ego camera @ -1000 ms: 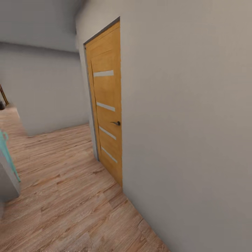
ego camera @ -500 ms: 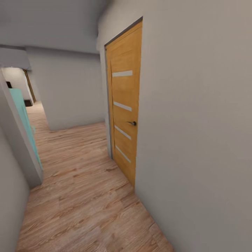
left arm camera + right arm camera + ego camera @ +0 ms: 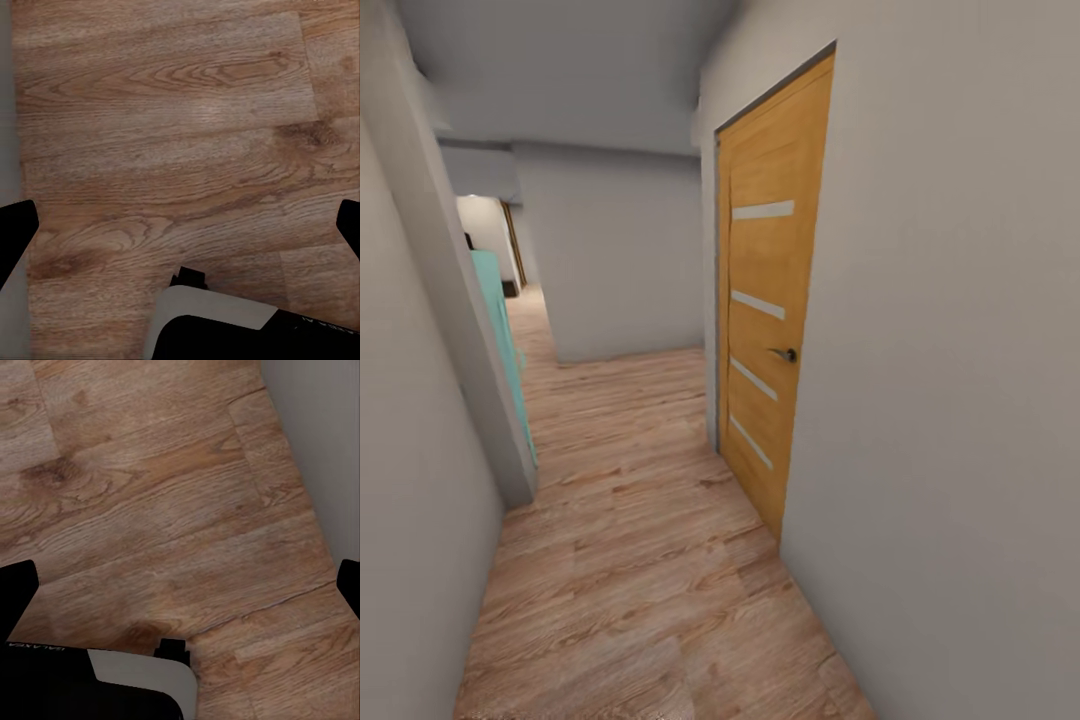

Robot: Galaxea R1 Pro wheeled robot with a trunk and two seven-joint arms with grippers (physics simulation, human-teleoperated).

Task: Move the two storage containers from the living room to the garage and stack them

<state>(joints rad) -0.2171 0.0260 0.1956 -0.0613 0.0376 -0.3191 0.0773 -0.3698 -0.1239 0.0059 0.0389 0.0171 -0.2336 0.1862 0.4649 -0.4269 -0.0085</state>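
Hardly any writing to be found here. Small pale lettering runs along the dark robot body (image 3: 45,682) in the right wrist view, too blurred and cropped to read. A similar faint strip of characters sits on the dark robot part (image 3: 315,330) in the left wrist view, equally unreadable.
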